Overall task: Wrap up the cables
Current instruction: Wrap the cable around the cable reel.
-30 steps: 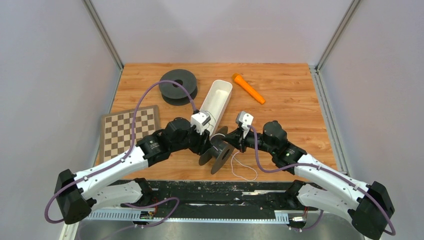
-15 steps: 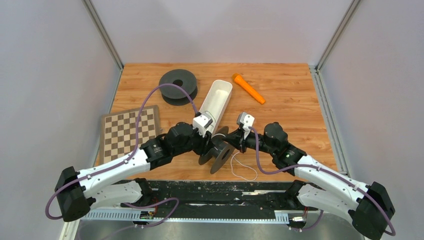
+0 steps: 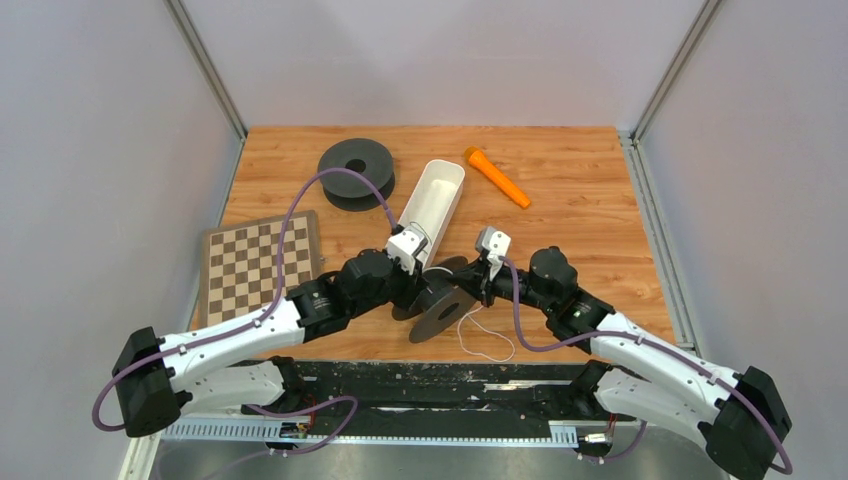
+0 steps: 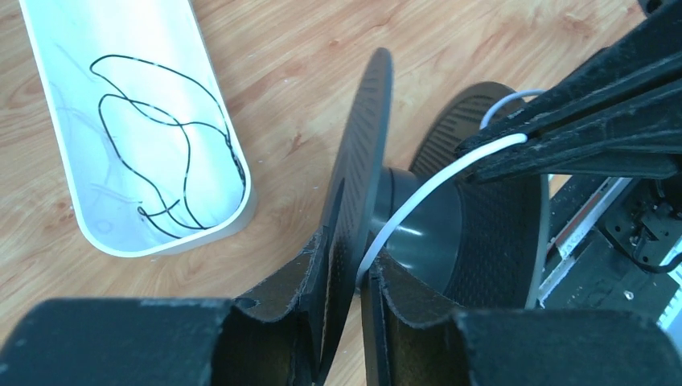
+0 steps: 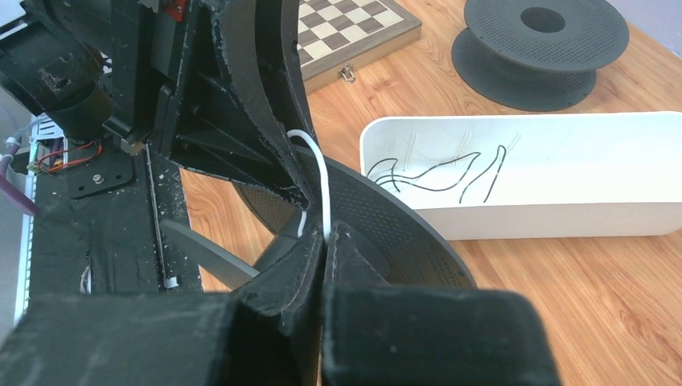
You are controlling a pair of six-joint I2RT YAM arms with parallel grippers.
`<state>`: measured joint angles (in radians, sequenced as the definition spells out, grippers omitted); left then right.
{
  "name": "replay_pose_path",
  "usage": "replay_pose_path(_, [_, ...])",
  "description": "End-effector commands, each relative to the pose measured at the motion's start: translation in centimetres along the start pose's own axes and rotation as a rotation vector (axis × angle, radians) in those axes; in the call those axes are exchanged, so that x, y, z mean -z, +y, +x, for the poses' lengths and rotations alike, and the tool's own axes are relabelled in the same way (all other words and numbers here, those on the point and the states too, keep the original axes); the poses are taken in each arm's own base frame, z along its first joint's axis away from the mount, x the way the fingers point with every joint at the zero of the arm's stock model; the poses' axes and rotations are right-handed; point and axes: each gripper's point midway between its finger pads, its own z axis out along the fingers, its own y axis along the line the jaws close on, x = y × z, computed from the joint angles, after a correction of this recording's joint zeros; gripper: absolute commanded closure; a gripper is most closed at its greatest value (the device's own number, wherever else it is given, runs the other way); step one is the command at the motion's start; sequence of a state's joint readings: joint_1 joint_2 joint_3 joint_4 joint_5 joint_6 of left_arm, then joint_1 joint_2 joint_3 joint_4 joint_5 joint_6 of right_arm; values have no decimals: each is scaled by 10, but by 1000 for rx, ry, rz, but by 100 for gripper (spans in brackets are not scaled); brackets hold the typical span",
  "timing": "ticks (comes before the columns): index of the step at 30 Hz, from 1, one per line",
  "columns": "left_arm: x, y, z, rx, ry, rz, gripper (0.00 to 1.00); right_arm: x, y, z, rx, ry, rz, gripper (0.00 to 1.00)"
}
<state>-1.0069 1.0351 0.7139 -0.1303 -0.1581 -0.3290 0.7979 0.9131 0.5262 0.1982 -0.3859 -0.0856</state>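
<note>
**A:** Cables, what do they look like?

**B:** Two kinds. The dark cable (image 4: 187, 157) is thread-thin and limp, lying in loose loops. The white cable (image 4: 418, 193) is smooth and pale, a little stouter, and bends in an arc.

**A:** And their places against the jaws, left first?

**B:** The left gripper (image 4: 342, 273) is closed on the near flange of a black spool (image 4: 366, 161), the rim edge-on between its two fingers. The white cable runs down across the hub and ends just beside the right-hand finger. The right gripper (image 5: 326, 241) is pinched tight on that same white cable, which rises from between the fingertips in a short hoop. From above, the spool sits tilted between the two grippers at mid-table near the front edge. A slack loop of white cable lies on the wood just right of it, on the near side. I cannot tell whether the spool touches the table (image 3: 590, 215).

**A:** Containers?

**B:** One, a long white tray (image 3: 448, 180) with rounded ends, just beyond the spool. The dark cable lies inside it, touched by neither gripper. There are faint pale strands in there too, too thin to make out.

**A:** Other items, left to right?

**B:** A chessboard (image 3: 262, 262) at the left edge, a second spool (image 3: 357, 172) lying flat at far left, and an orange stick (image 3: 497, 177) at far centre, right of the tray.
</note>
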Motion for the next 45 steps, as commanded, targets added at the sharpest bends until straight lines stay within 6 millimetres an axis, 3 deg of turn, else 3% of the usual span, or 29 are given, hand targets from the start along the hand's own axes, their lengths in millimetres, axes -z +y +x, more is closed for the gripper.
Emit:
replay_pose_path(1, [-3,5,-1,11,-15,-37,72,7,-2,11,18,26,28,100])
replay_pose_path(11, [-1,6,6,-4,6,-43,77,15,-11,13,37,23,93,99])
replay_pose_path(34, [7,13,21,-47,58,-55,72,19,-19,21,60,64,134,100])
replay_pose_path(45, [11,-6,20,-56,43,65,59,18,-15,23,86,72,102,100])
